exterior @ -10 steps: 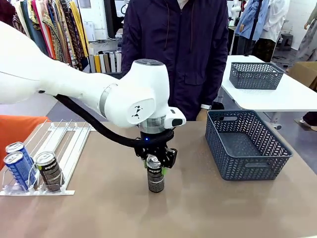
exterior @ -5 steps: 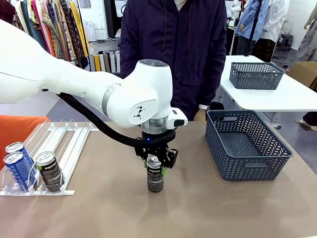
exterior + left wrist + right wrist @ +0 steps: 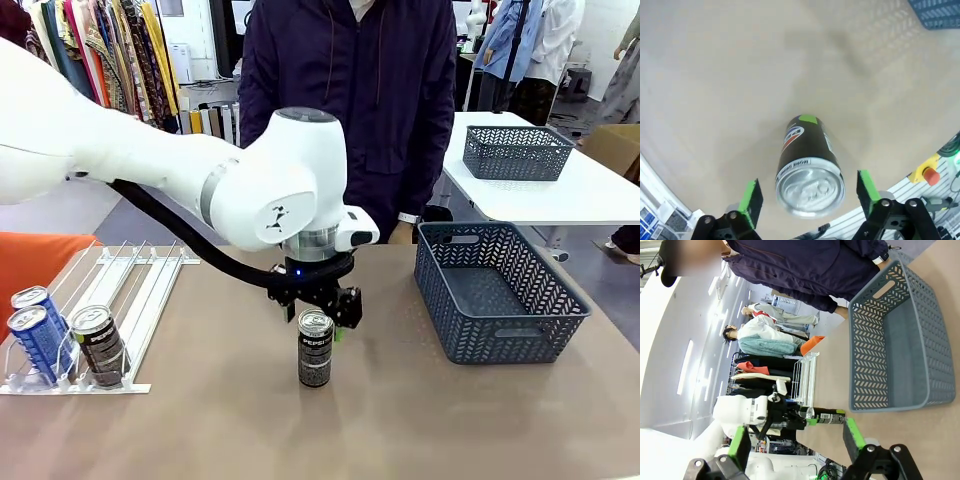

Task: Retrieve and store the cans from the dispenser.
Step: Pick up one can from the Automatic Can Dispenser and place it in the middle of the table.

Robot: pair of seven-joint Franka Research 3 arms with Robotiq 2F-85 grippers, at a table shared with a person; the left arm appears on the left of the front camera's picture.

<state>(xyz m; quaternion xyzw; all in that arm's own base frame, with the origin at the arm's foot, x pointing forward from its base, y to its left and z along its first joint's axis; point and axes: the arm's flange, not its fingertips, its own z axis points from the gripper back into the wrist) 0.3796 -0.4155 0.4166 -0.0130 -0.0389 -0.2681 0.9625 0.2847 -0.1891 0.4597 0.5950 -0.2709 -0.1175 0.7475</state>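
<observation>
One black Pepsi can (image 3: 315,350) stands upright on the tan table, in front of the person. My left gripper (image 3: 318,308) hangs just above its top, open; in the left wrist view its green pads (image 3: 751,194) flank the can (image 3: 809,165) without touching it. The dispenser (image 3: 135,285) lies at the table's left. Two blue cans (image 3: 38,335) and a black can (image 3: 98,345) rest against its clear front lip. My right gripper (image 3: 796,437) is open with nothing between its fingers, off to the side; the freed can (image 3: 827,416) shows far beyond it.
A blue-grey mesh basket (image 3: 455,300) stands on the table's right, and its inside shows in the right wrist view (image 3: 900,355). A second mesh basket (image 3: 517,152) sits on a white table behind. A person in a dark jacket (image 3: 350,100) stands at the far edge.
My left gripper has opened, let go of the black can and lifted slightly. The can stays upright on the table.
</observation>
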